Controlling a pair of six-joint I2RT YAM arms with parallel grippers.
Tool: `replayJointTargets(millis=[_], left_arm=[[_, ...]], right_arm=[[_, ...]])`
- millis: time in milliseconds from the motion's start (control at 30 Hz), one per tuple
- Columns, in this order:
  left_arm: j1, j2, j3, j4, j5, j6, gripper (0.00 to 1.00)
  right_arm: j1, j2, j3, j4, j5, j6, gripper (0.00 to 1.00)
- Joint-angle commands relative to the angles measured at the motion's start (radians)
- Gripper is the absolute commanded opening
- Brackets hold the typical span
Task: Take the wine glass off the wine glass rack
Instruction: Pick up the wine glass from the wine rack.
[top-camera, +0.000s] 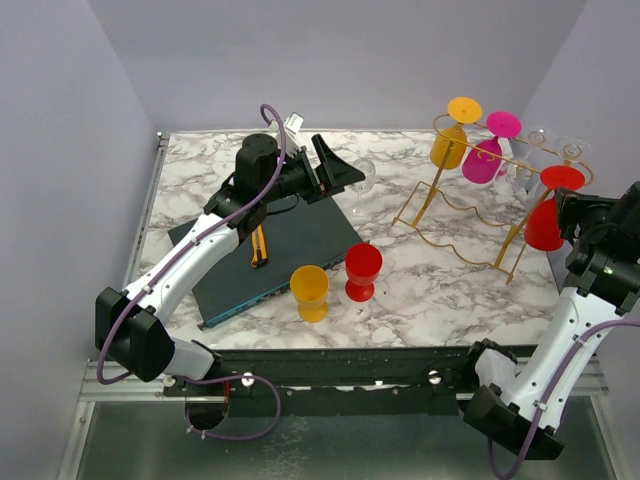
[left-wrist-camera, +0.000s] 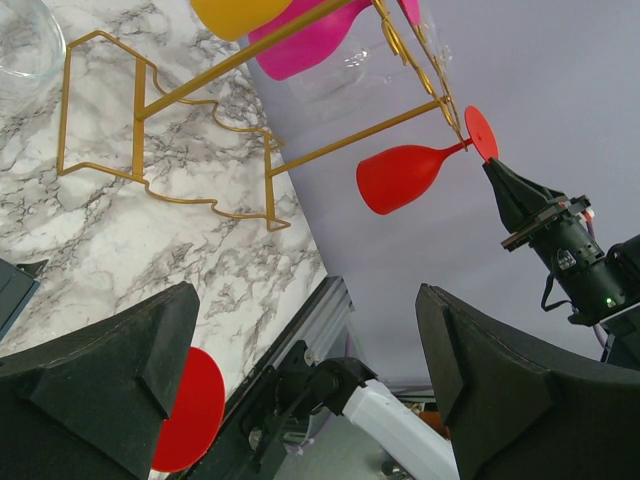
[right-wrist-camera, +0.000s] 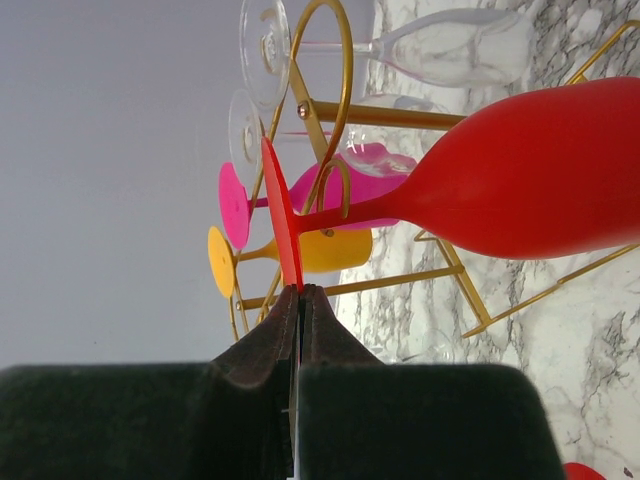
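The gold wire wine glass rack (top-camera: 428, 200) stands at the back right of the marble table. A red wine glass (top-camera: 545, 225) hangs bowl-down at its near right end, its stem by the curled scroll end (right-wrist-camera: 335, 60). My right gripper (right-wrist-camera: 300, 295) is shut on the thin edge of this glass's round foot (right-wrist-camera: 280, 215). From the left wrist, the same red glass (left-wrist-camera: 400, 178) shows with the right gripper (left-wrist-camera: 492, 168) at its foot. My left gripper (top-camera: 345, 172) is open and holds nothing, over the far edge of a dark board.
A yellow glass (top-camera: 452, 140), a pink glass (top-camera: 485, 155) and clear glasses (top-camera: 530, 150) also hang on the rack. A yellow glass (top-camera: 310, 292) and a red one (top-camera: 362, 272) stand on the table. The dark blue board (top-camera: 290, 250) carries an orange-black tool (top-camera: 261, 245).
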Motion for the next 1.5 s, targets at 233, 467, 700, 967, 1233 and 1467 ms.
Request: replayJointTargets(millis=[233,467,700,967,1233,1467], left_arm=[[-0.004,-0.012,-0.008,0.024,0.007,0.013,0.99],[-0.004,-0.006,-0.008,0.024,0.009,0.01,0.99],[-0.004,-0.008,-0.01,0.023,0.009,0.01,0.99],[-0.004,-0.009,-0.011,0.024,0.014,0.009,0.99],[-0.004,-0.009,-0.015,0.024,0.024,0.001,0.99],[-0.004,-0.017,-0.027,0.024,0.032,-0.017,0.99]], right_arm=[[-0.004,-0.006,0.022,-0.033,-0.027,-0.016,0.0],[-0.003,-0.036,0.033,-0.074,0.022,-0.026,0.0],[-0.003,-0.046,0.04,-0.084,0.028,-0.031,0.0],[-0.004,-0.045,0.064,-0.104,0.021,-0.038,0.0],[-0.003,-0.043,0.088,-0.141,-0.063,-0.104,0.0],[-0.003,-0.032,0.105,-0.175,-0.22,-0.202,0.0]])
